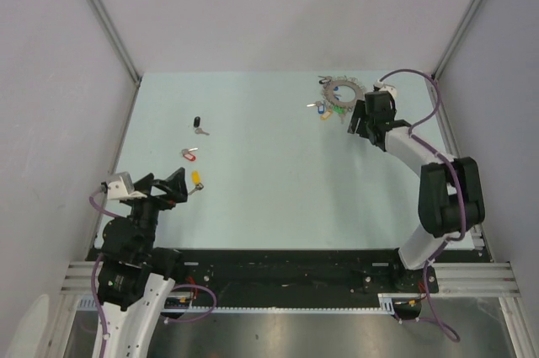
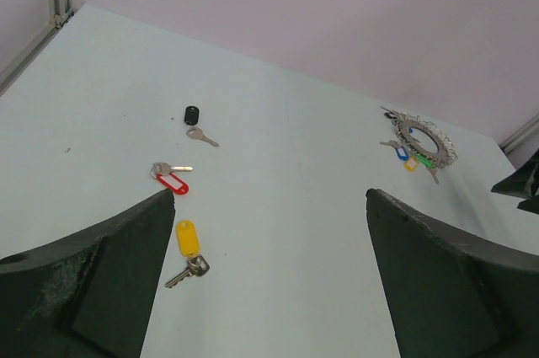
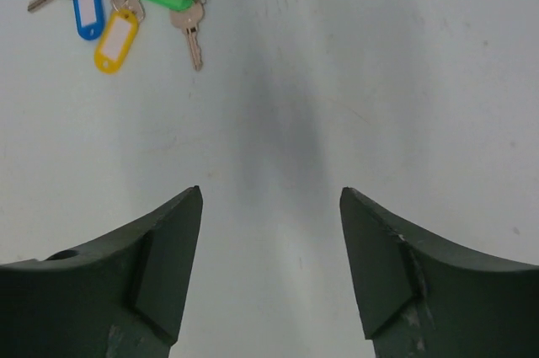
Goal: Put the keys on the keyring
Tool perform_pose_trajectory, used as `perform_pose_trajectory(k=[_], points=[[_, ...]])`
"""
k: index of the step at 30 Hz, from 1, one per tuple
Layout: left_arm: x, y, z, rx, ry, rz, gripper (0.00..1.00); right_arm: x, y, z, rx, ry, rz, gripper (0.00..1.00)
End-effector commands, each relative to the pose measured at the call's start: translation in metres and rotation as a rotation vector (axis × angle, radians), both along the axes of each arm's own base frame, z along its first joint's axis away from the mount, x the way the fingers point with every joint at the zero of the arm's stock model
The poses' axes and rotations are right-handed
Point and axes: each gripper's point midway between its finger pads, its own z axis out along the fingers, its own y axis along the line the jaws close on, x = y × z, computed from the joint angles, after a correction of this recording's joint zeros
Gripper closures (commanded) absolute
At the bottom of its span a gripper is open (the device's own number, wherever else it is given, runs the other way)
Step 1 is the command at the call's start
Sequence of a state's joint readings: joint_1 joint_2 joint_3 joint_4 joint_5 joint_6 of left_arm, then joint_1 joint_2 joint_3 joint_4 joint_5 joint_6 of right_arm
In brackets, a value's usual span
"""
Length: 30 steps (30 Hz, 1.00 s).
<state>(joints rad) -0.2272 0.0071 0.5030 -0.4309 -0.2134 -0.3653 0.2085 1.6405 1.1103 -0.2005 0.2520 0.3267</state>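
Keys: the small silver yellow-tagged key [image 1: 195,179] lies nearest, just beyond the left claw [image 2: 269,198], which is spread and empty. The red-tagged key [image 1: 189,153] is next and the black-headed key [image 1: 198,122] farthest, all loose on the pale worktop [image 1: 269,189]. The large silvery tag-fringed keyring [image 1: 341,93] sits far right, near the right claw [image 3: 269,198], also spread and empty.

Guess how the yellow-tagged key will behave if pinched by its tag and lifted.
Probably floppy: the yellow-tagged key is a tag and a metal key joined by a small ring, so the key would likely dangle and swing. It lies flat on the smooth table, so a push would likely slide it rather than roll it.
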Motion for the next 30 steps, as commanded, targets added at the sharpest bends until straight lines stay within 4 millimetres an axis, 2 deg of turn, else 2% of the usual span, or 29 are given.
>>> perform_pose_trajectory(k=[1,2,3,5,6,8,9,10,12,13,14,17,19,20,30], points=[[-0.008,0.0,0.011,-0.002,-0.066,-0.013,0.0,0.07,0.01,0.037,0.134,-0.209,0.039,0.32],[-0.008,0.0,0.011,0.0,-0.064,-0.011,0.0,0.076,0.009,0.034,0.14,-0.212,0.044,0.36],[-0.007,0.0,0.01,0.002,-0.058,-0.009,0.0,0.085,0.011,0.021,0.155,-0.201,0.056,0.38],[-0.006,0.001,0.008,0.005,-0.045,-0.003,0.0,0.1,0.005,0.022,0.177,-0.221,0.053,0.45],[-0.005,0.001,0.007,0.008,-0.039,-0.002,0.0,0.107,0.006,0.007,0.204,-0.205,0.054,0.47],[-0.003,0.002,0.005,0.011,-0.028,0.003,0.0,0.121,0.002,0.005,0.233,-0.218,0.056,0.55],[-0.003,0.002,0.004,0.011,-0.025,0.004,0.0,0.126,0.005,0.004,0.261,-0.221,0.07,0.57],[-0.002,0.002,0.004,0.012,-0.021,0.006,0.0,0.13,0.005,-0.013,0.268,-0.195,0.066,0.57],[-0.002,0.003,0.003,0.014,-0.016,0.01,0.0,0.142,0.005,-0.011,0.283,-0.21,0.073,0.6],[-0.002,0.003,0.004,0.013,-0.018,0.009,0.0,0.145,0.005,-0.026,0.288,-0.184,0.066,0.61],[-0.002,0.003,0.003,0.014,-0.016,0.01,0.0,0.153,0.006,-0.02,0.293,-0.2,0.069,0.62],[0.001,0.002,0.0,0.02,0.003,0.009,0.0,0.16,0.006,-0.042,0.316,-0.162,0.058,0.64],[0.001,0.003,-0.001,0.021,0.008,0.012,0.0,0.167,0.011,-0.041,0.333,-0.165,0.066,0.64],[0.001,0.003,-0.001,0.022,0.009,0.013,0.0,0.168,0.011,-0.051,0.343,-0.148,0.058,0.65],[0.002,0.003,-0.002,0.026,0.012,0.014,0.0,0.173,0.002,-0.066,0.345,-0.133,0.001,0.69]])
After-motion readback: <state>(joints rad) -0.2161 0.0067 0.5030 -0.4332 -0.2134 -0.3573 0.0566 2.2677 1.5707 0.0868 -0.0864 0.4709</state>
